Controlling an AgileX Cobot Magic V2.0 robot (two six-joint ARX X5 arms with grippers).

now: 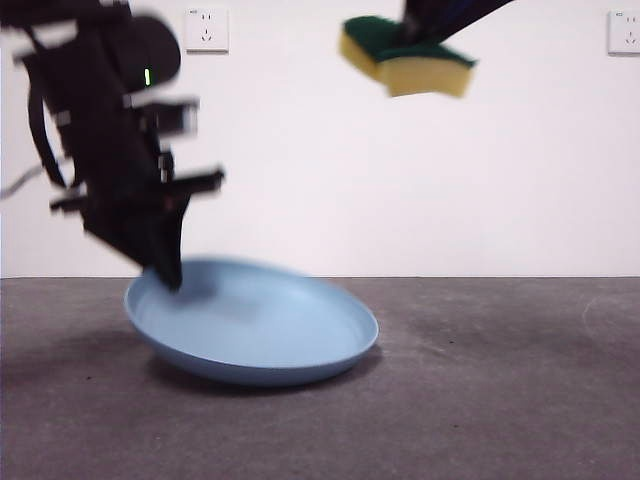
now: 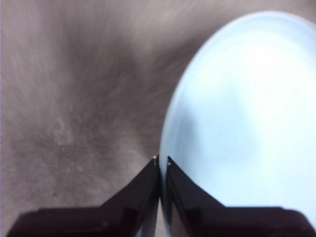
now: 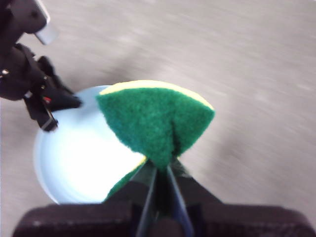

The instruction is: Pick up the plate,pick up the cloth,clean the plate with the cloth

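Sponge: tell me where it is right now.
The sponge hangs high in the front view, pinched in the right hand, above the plate whose rim the left hand grips.

Open table (image 1: 520,400) right of plate (image 1: 260,325)

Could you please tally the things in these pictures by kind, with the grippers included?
Round light blue plates: 1, the plate, one edge tilted up off the grey table.
Yellow foam sponges with green scouring layer: 1, held high.
Black two-jaw grippers: 2, left gripper, right gripper.
White wall sockets: 2.
Total: 6.
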